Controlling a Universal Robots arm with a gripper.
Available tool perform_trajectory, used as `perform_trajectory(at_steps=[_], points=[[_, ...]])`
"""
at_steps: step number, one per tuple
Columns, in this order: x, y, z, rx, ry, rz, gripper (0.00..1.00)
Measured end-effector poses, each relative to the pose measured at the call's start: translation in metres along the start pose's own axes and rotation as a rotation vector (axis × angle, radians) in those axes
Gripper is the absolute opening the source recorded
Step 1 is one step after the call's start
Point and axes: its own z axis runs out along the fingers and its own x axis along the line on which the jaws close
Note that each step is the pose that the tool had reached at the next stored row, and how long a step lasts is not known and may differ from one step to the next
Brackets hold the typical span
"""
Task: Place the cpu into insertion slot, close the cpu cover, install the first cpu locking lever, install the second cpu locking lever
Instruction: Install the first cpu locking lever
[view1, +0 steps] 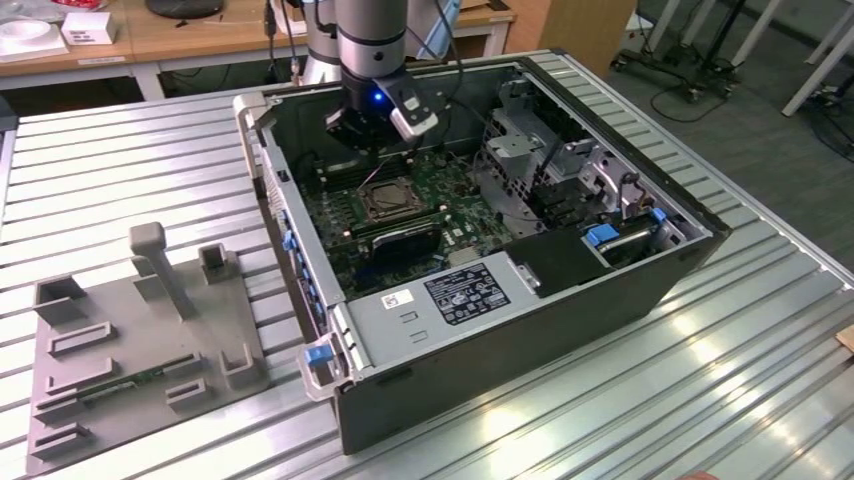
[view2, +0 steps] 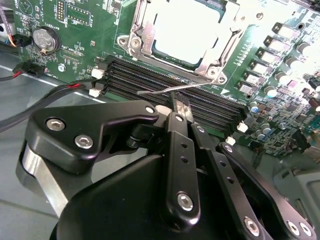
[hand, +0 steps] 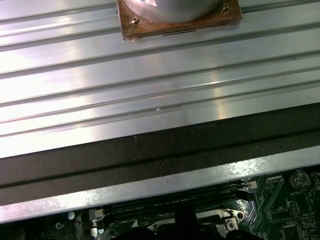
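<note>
We're working the thin locking lever (view2: 200, 85) right at the gripper (view2: 179, 106) tip, fingers together; risking it slipping off, scraping memory slots (view2: 145, 75) underneath

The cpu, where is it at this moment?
In the second wrist view the cpu sits inside the cpu cover frame, beside the black memory slots.

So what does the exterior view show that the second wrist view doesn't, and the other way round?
Exterior view: the whole computer case on a ribbed metal table, beside a grey fixture tray. Second wrist view: the pale cpu, a coin battery, a thin lever. Shared: the gripper, the insertion slot, the green board.
</note>
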Motion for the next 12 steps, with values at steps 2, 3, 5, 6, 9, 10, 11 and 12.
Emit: perform_trajectory(at_steps=[2, 3, 5, 6, 9, 10, 11, 12], points=[[-0.0003, -0.0001, 0.0006, -0.0022, 0.0004, 0.000, 0.10], [-0.0005, -0.0001, 0.0010, -0.0045, 0.0008, 0.001, 0.10], [-0.0008, -0.0001, 0.0016, -0.0094, 0.0017, 0.001, 0.10], [-0.0008, -0.0001, 0.0018, -0.0108, 0.0019, 0.001, 0.10], [-0.0008, -0.0001, 0.0018, -0.0112, 0.0021, 0.001, 0.10], [-0.0011, -0.0001, 0.0019, -0.0114, 0.0022, 0.001, 0.10], [-0.0016, -0.0001, 0.0020, -0.0113, 0.0021, 0.001, 0.10], [-0.0020, 0.0000, 0.0022, -0.0114, 0.0021, 0.001, 0.10]])
